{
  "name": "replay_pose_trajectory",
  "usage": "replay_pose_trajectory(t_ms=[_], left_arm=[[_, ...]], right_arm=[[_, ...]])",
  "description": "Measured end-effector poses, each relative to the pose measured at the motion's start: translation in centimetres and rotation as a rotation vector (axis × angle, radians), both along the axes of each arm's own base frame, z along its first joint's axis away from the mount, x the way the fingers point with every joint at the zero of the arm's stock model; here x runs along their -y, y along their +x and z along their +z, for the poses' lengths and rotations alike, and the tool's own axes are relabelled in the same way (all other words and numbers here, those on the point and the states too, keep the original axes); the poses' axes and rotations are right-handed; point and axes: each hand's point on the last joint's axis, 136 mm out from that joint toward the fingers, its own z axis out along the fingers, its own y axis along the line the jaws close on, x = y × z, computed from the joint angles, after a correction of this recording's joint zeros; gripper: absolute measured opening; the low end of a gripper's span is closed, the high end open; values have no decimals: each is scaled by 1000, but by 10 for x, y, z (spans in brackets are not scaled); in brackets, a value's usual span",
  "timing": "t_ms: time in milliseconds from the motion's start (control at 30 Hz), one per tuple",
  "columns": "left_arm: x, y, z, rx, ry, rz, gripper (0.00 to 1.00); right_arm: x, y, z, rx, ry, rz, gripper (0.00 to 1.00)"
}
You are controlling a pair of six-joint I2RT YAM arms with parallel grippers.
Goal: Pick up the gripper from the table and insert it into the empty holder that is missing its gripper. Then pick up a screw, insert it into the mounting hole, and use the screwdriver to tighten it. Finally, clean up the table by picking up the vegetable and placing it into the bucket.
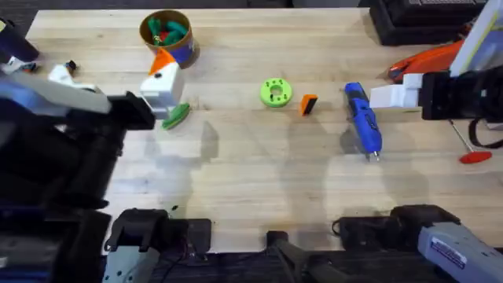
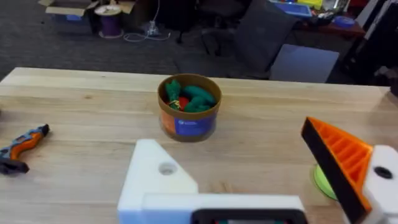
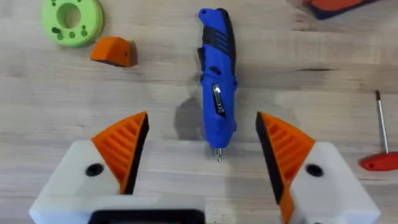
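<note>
Left arm, large and dark close under the overhead camera at the lower left, ending in the left gripper (image 1: 163, 85): one finger tipped with an orange ribbed wedge, the other a bare white pointed holder (image 2: 157, 173) with a mounting hole on its face; the two stand wide apart, nothing between them. Right gripper (image 3: 202, 146), white with two orange ribbed pads, spread wide and empty, hovering over the table (image 1: 236, 181). Wooden table, light butcher-block top. Screwdriver (image 3: 216, 81), fat blue powered type, lying flat just ahead of the right gripper, its short metal bit pointing back into the gap between the pads, not touched by either. Bucket (image 2: 188, 107), round, tan rim and dark blue band, just beyond the left gripper, holding several green pieces and one red. Lime-green disc (image 3: 73, 21) with holes, ahead of and off to one side of the right gripper. Vegetable (image 1: 176, 115), green, oblong, lying on the table just beside the left gripper, outside the bucket. Gripper (image 3: 114, 50), a loose small orange wedge, resting on the table just beside the disc, between it and the screwdriver. Thin metal rod with red handle (image 3: 379, 163), on the screwdriver's far side from the wedge.
</note>
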Motion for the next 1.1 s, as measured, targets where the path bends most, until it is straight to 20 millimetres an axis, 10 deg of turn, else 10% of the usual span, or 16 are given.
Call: replay_pose_trajectory(t_ms=[1100], left_arm=[[65,-23,-25,366,15,-391,985]], right_arm=[[0,0,0,0,0,0,991]])
